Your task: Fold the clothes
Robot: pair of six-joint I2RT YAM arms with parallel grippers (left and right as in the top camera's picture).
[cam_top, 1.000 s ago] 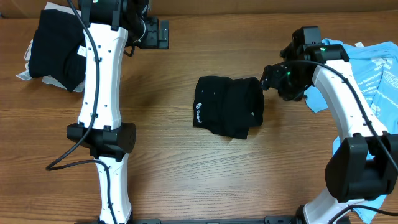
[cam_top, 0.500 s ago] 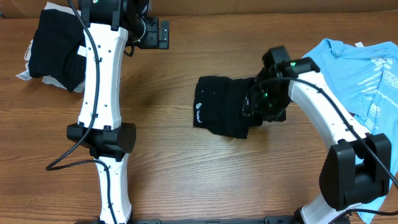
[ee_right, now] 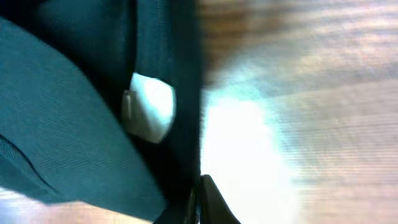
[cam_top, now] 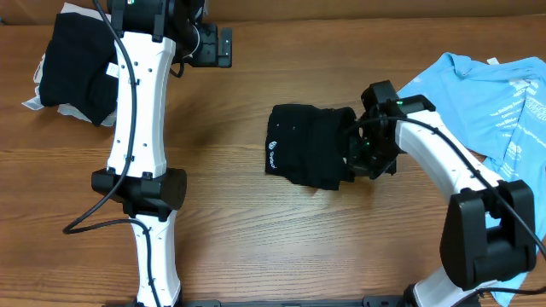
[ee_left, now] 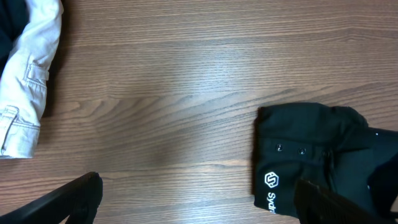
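Observation:
A folded black T-shirt point(cam_top: 307, 153) with a white logo lies at the table's middle; the left wrist view has it at the lower right point(ee_left: 311, 155). My right gripper point(cam_top: 354, 158) sits at its right edge, shut. In the right wrist view its fingertips point(ee_right: 200, 199) are pressed together where the dark cloth's point(ee_right: 62, 124) edge runs in, next to a white tag point(ee_right: 149, 106). My left gripper point(cam_top: 223, 47) hangs open at the back, far from the shirt, its fingers point(ee_left: 68, 199) wide apart over bare wood.
A light blue T-shirt point(cam_top: 495, 94) with white print is spread at the right edge. A heap of black clothes point(cam_top: 72, 64) on pale cloth lies at the back left. A white garment point(ee_left: 28, 81) shows at the left in the left wrist view.
My right gripper moved down to the black shirt's right edge and went from open to shut. The left arm has not moved.

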